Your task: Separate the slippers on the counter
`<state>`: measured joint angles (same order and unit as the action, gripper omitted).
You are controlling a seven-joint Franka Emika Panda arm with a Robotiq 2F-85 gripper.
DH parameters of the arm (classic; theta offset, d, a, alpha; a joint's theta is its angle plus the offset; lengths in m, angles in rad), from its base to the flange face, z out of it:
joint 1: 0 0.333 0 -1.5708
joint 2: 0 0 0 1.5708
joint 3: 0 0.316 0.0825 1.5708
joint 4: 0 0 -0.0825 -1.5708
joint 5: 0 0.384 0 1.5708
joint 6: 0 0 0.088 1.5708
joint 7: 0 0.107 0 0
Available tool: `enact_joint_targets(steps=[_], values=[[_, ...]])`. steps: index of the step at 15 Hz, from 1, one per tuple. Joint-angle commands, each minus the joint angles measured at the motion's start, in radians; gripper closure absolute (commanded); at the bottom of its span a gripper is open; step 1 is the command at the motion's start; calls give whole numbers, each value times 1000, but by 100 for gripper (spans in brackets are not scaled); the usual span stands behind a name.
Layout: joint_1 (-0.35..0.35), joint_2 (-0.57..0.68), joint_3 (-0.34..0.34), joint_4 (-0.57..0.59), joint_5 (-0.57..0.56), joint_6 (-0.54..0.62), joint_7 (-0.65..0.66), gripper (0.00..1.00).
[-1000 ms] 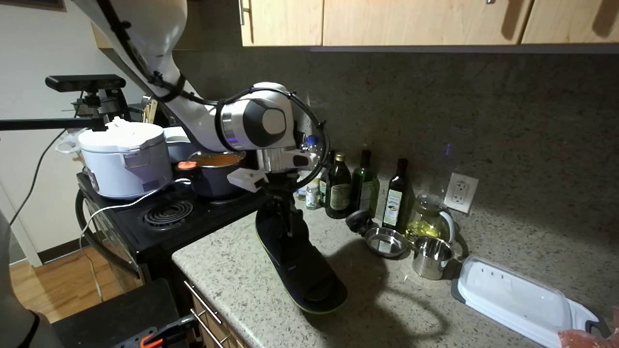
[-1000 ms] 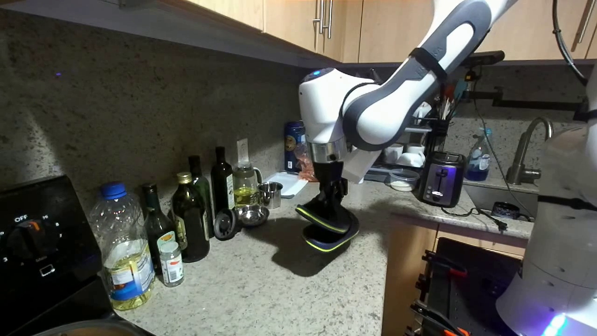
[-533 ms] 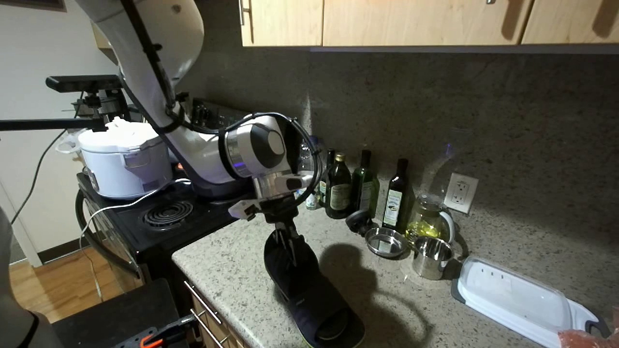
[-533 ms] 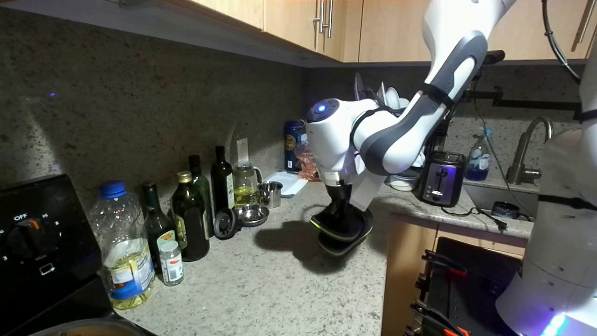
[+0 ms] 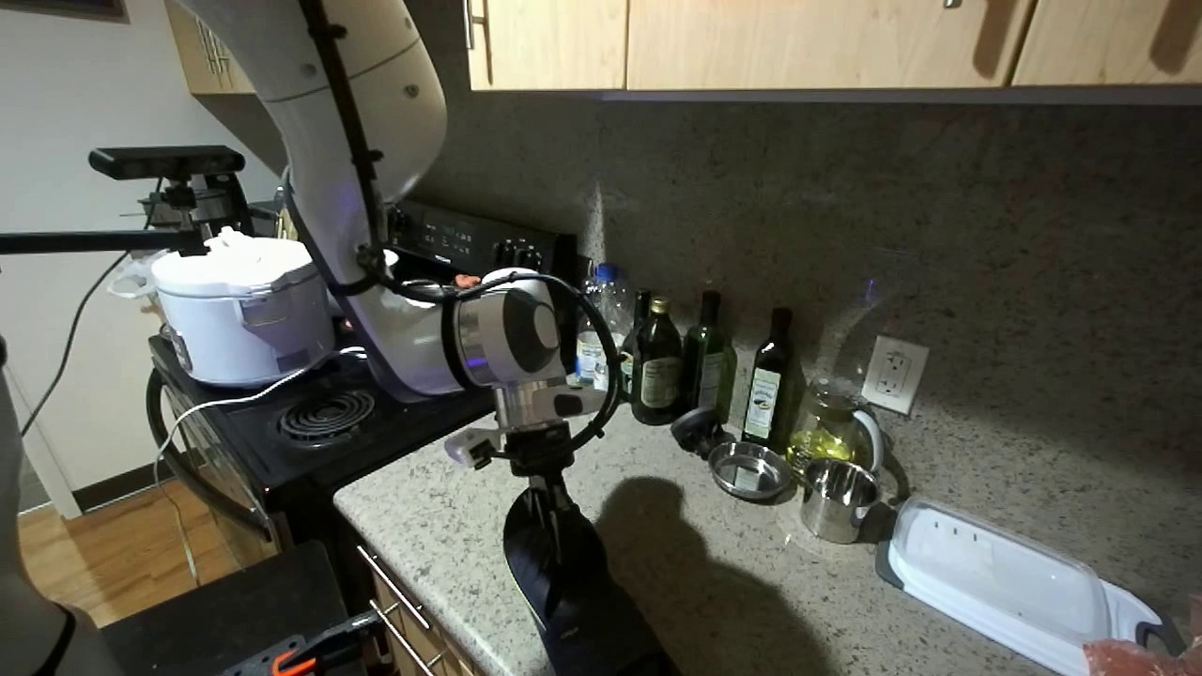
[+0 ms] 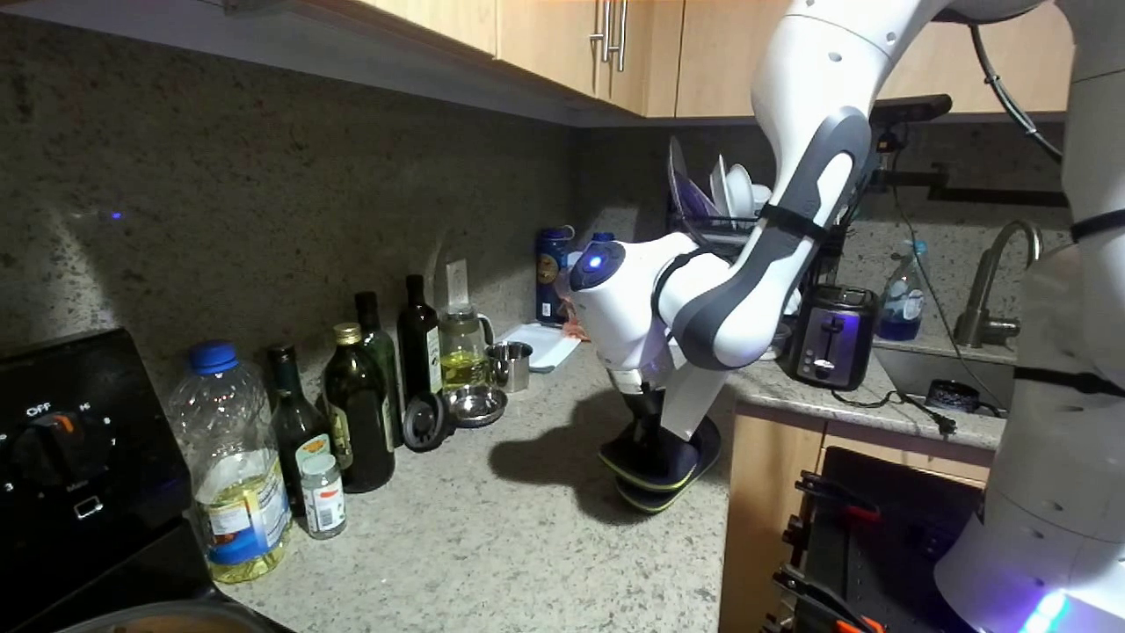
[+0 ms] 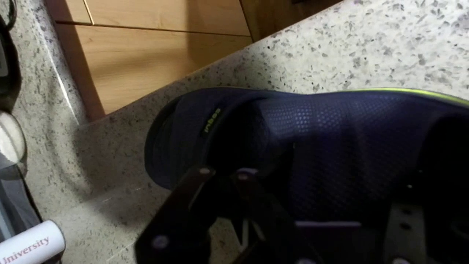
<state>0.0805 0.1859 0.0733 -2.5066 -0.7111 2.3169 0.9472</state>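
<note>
Arm [image 6: 804, 193]: arched over, then slanting down
Wrist [image 6: 615, 308]: bent, slightly tilted, blue light [image 6: 595, 262] on top
Jaws: pointing down, clamped, fingertips [image 7: 199, 176] close together
Base [image 6: 1019, 519]: upright

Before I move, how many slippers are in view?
2. In an exterior view, the upper slipper is near the edge of the counter; the lower slipper is beneath it, partly hidden. No third shows, though one fully covered could escape these views.
</note>
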Motion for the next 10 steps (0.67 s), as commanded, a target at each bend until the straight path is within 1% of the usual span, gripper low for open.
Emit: enact_joint_targets(steps=[1,10], values=[[29,44,-8,42,38,7,-6,100],[91,134,2,128,126,8,-41,100]])
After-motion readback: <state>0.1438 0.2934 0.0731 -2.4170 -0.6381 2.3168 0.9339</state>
